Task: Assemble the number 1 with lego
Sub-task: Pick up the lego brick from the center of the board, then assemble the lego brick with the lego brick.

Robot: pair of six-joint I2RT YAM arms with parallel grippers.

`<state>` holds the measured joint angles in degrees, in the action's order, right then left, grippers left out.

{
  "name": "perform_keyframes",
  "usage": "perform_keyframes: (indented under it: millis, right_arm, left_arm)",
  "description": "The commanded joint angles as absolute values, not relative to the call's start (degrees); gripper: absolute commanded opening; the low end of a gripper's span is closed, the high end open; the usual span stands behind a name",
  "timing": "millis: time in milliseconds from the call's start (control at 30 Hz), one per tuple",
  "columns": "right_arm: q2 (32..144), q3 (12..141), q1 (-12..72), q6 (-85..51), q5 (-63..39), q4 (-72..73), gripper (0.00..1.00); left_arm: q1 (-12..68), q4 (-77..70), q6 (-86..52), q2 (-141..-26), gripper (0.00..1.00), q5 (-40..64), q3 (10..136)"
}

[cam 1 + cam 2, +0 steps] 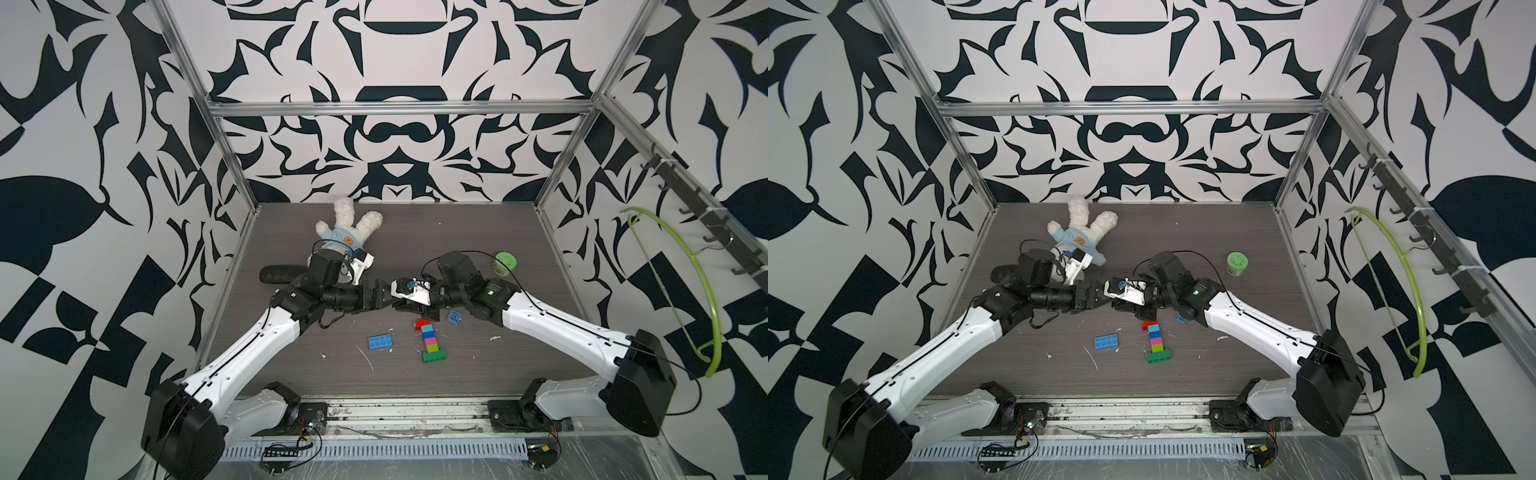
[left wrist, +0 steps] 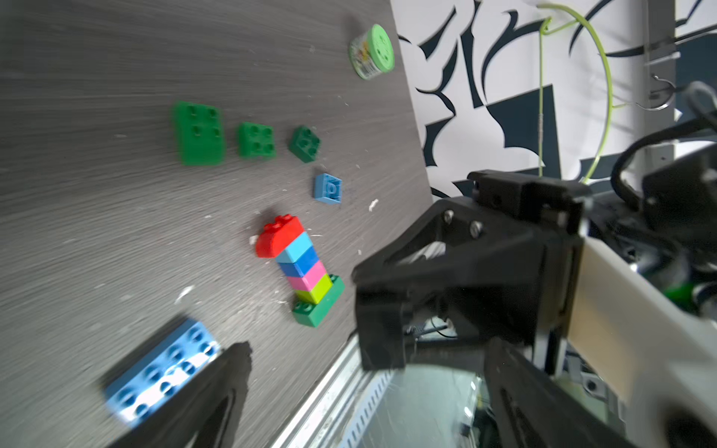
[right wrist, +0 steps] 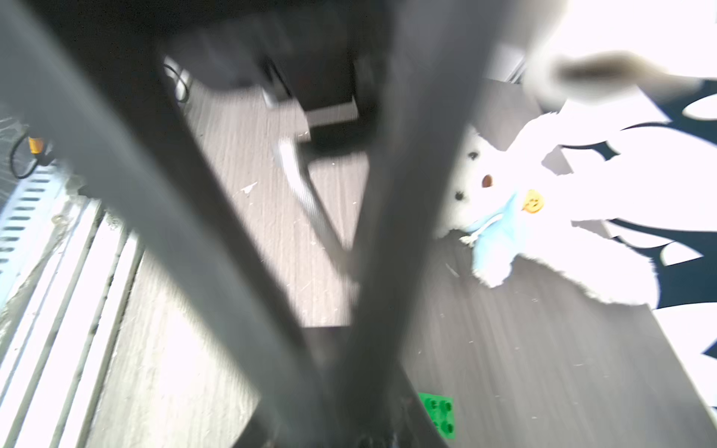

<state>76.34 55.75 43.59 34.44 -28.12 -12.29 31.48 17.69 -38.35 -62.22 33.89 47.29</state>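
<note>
Lego makes the landmark here: a figure (image 1: 431, 341) lying flat on the table (image 1: 478, 232). It has a wide green base toward the robot, then lime, pink, blue and light blue single bricks, and a red arched brick at the far end. Laid flat, it probably reads as a 1 from above and cannot topple.

Just beyond the figure's red end the two arms meet nose to nose above the table. The left gripper (image 1: 376, 296) is released, its fingers spread wide in its wrist view, with the tip of the right gripper (image 2: 382, 326) between them. This looks like a hand-over. The right gripper's jaws seem drawn in, but I cannot tell whether they pinch a dark piece.

A long blue brick (image 1: 380, 342) lies near the figure's left side, apart from it. A small blue brick (image 1: 454, 317) sits just right of the red end, beside the right arm. Three green bricks (image 2: 256, 139) lie farther beyond the figure. A green-lidded jar (image 1: 505, 264) stands well beyond it to the right, and a plush rabbit (image 1: 349, 232) well beyond to the left.

Bare table lies on the figure's right flank and between its base and the table's near edge. The red end is crowded, so an approach from the right or from above seems easiest.
</note>
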Motion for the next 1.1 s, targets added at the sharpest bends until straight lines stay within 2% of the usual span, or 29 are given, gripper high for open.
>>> perform_keyframes:
  millis: [0, 200, 267, 600, 1067]
  right_arm:
    - [76.04, 55.11, 43.35, 32.98, -29.9, -13.26, 0.14]
    - [83.42, 59.88, 46.89, 37.73, -27.17, -22.16, 0.15]
    - [86.3, 61.53, 49.34, 39.72, -25.26, -24.12, 0.15]
    - [100.38, 70.78, 56.31, 39.68, -18.5, -29.38, 0.16]
    - [106.82, 76.09, 57.56, 38.24, -14.51, -32.23, 0.19]
  left_arm:
    - [31.11, 21.77, -37.97, -56.58, 1.0, 22.73, 43.77]
    - [31.03, 31.94, -50.34, -48.54, 1.0, -6.08, 39.86]
    - [30.86, 36.24, -53.75, -48.55, 1.0, -10.75, 39.7]
    - [29.58, 38.51, -61.5, -50.76, 1.0, -8.17, 36.41]
    - [28.57, 38.93, -61.89, -48.74, 1.0, -8.35, 34.87]
